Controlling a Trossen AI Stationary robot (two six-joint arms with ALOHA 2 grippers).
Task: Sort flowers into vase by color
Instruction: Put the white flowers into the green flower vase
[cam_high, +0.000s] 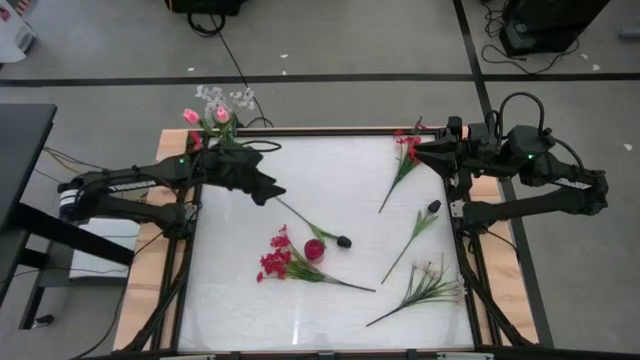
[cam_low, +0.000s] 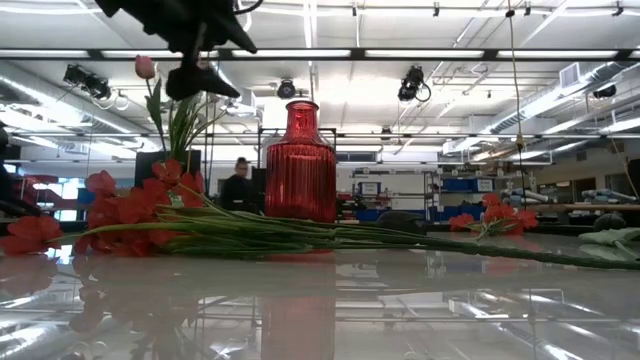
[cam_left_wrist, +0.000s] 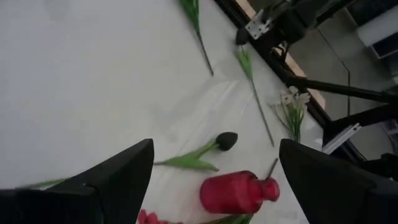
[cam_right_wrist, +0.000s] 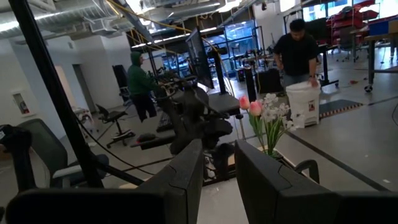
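The left tool is held over the bench, its fingers spread wide with nothing between them. A dark bud on a leafy stem lies just beyond it, and the red vase stands beside that bud, a little nearer to the tool. Red blooms lie a little apart from the vase on its left side. Pink tulips and a white spray are seen standing at the far left corner, behind the left arm. The right tool is parked at the far right edge, fingers close together but not touching, empty. A red flower lies just beside it; another dark bud and pale blossoms lie nearer along the right side.
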